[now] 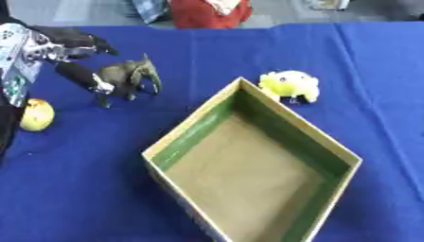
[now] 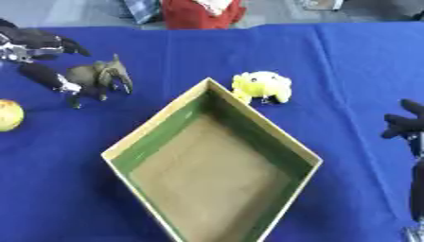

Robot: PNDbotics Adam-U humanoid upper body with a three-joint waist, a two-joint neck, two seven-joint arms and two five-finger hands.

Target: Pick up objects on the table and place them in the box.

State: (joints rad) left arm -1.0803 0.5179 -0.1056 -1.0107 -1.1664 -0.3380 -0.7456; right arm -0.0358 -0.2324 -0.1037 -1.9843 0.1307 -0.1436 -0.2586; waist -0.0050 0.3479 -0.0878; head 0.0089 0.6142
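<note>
The elephant figure (image 1: 131,76) stands in the upper left of the frame, on the blue cloth (image 1: 99,189), and your left hand (image 1: 79,56) is at it. One finger reaches over the back and the thumb touches the rear of the figure, but the hand is still open and does not hold it yet. Before you lift, bring the fingers more to the middle of the body, so the figure does not tip. Then carry it to the right, over the near rim of the box (image 1: 190,127), which is empty in the centre. The yellow toy (image 1: 290,85) lies just beside the upper corner of the box, the yellow fruit (image 1: 36,115) at the left edge. Your right hand (image 2: 406,124) rests at the right edge, fingers relaxed.
</note>
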